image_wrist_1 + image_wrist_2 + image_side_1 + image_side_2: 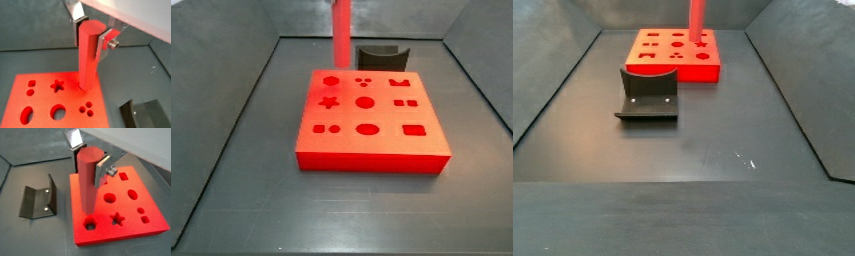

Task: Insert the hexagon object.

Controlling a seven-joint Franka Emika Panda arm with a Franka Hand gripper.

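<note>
The hexagon object point(88, 55) is a long glossy red bar held upright. My gripper point(90, 40) is shut on its upper end, with a silver finger point(102, 170) on each side, as both wrist views show. The bar point(87, 188) hangs over the flat red block point(127, 208). Its lower end is still short of the hexagonal hole point(90, 224) near a corner of the block. It has not entered yet. In both side views the bar point(342, 30) point(696, 20) rises out of the frame, and the gripper is out of view there.
The red block point(369, 120) point(667, 68) has several other shaped holes, among them a star point(117, 218). The dark fixture point(39, 203) point(647, 95) stands on the floor next to the block. Grey walls surround the dark floor.
</note>
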